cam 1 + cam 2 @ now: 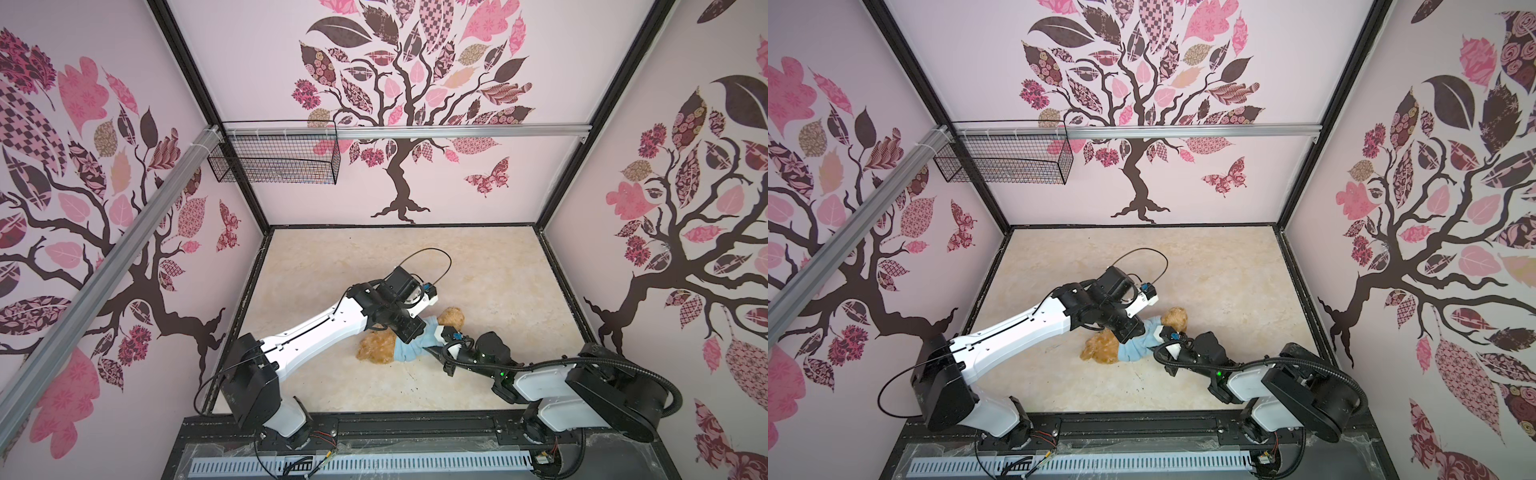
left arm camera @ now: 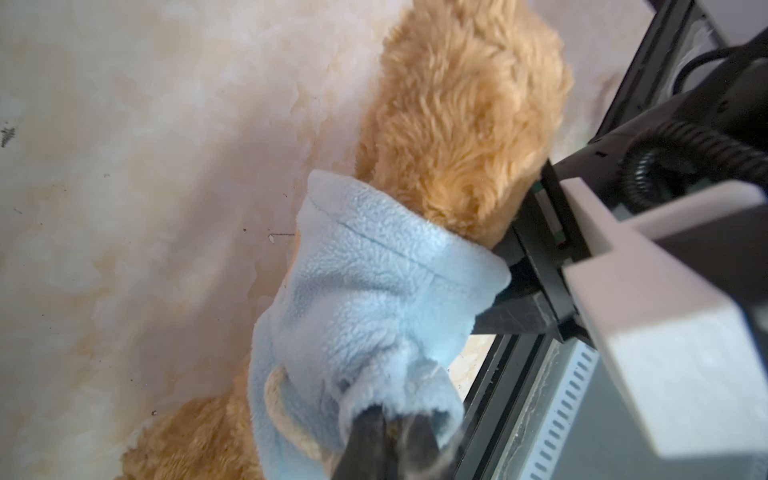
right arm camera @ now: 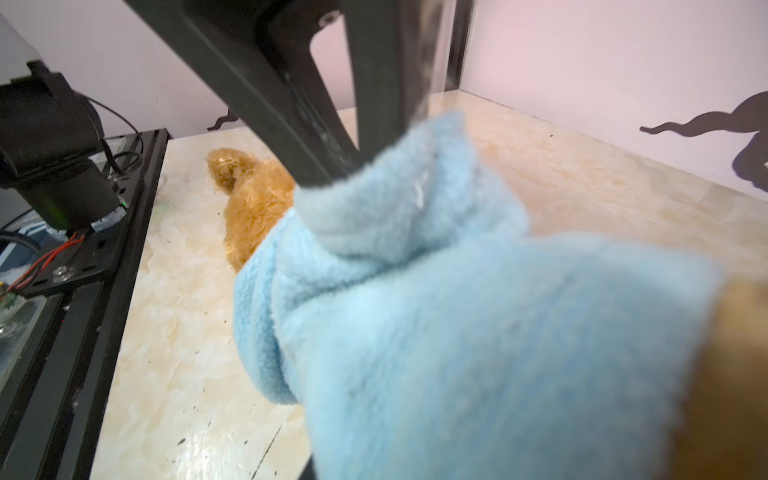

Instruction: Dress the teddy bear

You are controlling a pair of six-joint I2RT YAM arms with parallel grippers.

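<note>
Evidently soft, light and limp, the teddy bear (image 1: 376,347) is laid mid-way on the tabletop (image 1: 478,270), head toward 2 o'clock, and is best handled through its fleecy blue shirt (image 1: 410,351), on which the left jaws are clamped and the right jaws seemingly too.

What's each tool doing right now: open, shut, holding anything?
Left tool: shut on the light blue shirt.
Right tool: shut on the light blue shirt.

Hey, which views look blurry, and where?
Right wrist view: the light blue shirt close to the lens is soft, the teddy bear behind it sharper. Left wrist view: the left end effector is smeared, the fur crisp. Both top views: sharp throughout.
</note>
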